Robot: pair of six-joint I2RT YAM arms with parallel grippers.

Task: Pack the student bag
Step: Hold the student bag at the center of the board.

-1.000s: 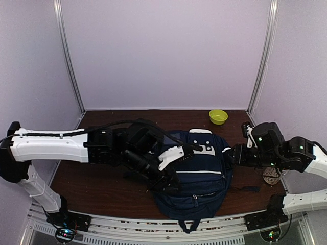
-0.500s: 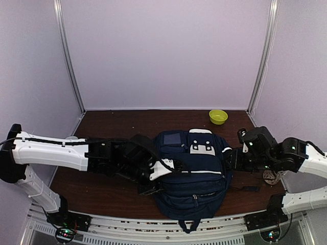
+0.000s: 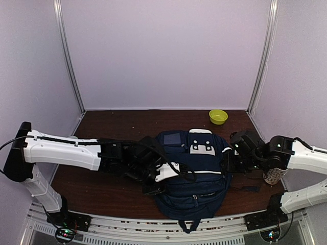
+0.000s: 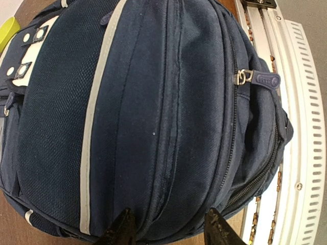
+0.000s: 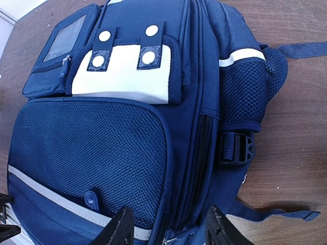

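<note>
I have the bag [image 3: 196, 173] lying flat on the counter [image 3: 112, 127], front side up, in the middle near the front edge. Its white patch [image 3: 202, 143] points toward the back wall, and a strap loop [image 3: 188, 224] hangs over the rail below. A small green bowl [image 3: 218, 116] sits well apart from it at the back of the counter, right of centre.

My left arm [image 3: 66, 150] reaches in low from the left, and its head sits at the bag's left flank. On the left wrist camera, the left fingers [image 4: 122, 229] are spread wide. Navy fabric and a white stripe [image 4: 94, 127] fill the view beyond the tips. I cannot tell whether the tips touch the cloth. A zipper pull [image 4: 255, 78] lies against the side, and the zippers I can see look closed.

My right arm [image 3: 306, 158] comes in from the right and stops just beside the bag's right edge. The right fingers [image 5: 217, 227] are also wide apart and hold nothing. That camera looks over the white patch with its four snaps, a mesh side pocket [image 5: 245, 81] and a black buckle [image 5: 237, 147].
</note>
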